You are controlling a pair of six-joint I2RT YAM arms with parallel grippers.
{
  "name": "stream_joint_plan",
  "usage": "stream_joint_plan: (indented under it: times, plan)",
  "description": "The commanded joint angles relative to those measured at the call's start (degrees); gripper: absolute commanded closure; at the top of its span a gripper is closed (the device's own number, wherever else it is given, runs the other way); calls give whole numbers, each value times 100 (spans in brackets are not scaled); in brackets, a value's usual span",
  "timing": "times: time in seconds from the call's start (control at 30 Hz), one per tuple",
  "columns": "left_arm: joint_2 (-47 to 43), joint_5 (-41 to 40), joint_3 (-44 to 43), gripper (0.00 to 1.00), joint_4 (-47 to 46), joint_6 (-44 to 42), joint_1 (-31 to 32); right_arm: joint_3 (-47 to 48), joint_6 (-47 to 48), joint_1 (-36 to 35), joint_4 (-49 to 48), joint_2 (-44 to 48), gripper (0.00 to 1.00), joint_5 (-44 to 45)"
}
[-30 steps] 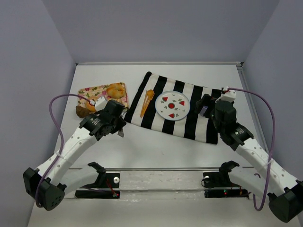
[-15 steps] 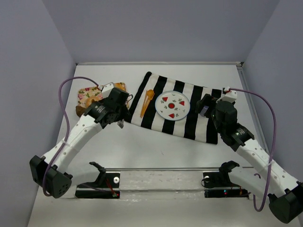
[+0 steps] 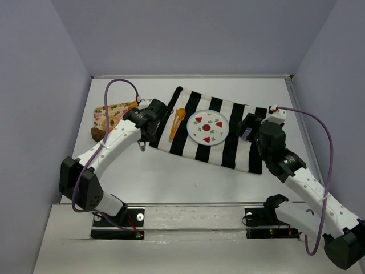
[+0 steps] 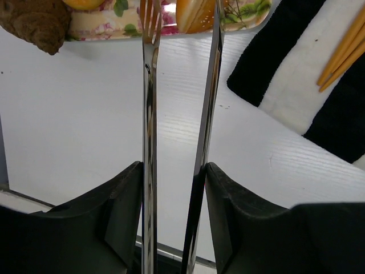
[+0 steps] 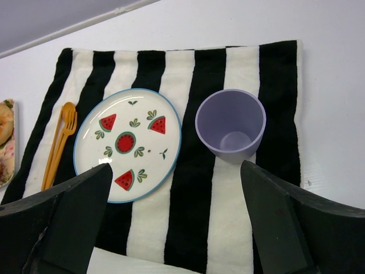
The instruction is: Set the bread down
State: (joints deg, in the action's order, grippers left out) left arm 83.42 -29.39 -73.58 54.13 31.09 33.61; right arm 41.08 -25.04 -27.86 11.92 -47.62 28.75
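With left gripper [image 4: 174,171] clamped on parted tongs [image 4: 150,114] and right gripper [image 5: 177,171] spread empty, could pinch only the edge of the bun [image 4: 197,14] at twelve o'clock on the floral tray [image 4: 97,28], then drop it mid-carry.

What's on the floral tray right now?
Left wrist view: a golden bun and the edge of a yellowish piece on the floral tray. From above, the left arm covers much of the tray, so the rest can't be seen.
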Motion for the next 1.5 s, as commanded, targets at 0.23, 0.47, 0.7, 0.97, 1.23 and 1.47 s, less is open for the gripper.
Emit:
stream_joint_plan:
  times: [0.23,0.47,0.7,0.97,1.23,1.47]
  plan:
    - [-168,3,19,46,-306,-991,-47,-21,87,-53,-287,-37,0,139]
    - [182,135,37,47,-517,-1184,-91,-39,87,-53,-287,7,0,175]
    - [605,-198,-77,48,-281,-1009,-152,-65,87,-53,-296,94,0,358]
    - [904,-348,-235,61,-175,-903,-170,-83,78,-53,-313,121,0,438]
    - [668,-437,-656,79,115,-710,-161,-91,78,-53,-357,59,0,421]
    - [263,-140,-1167,80,195,-464,-39,-100,87,-53,-366,42,0,412]
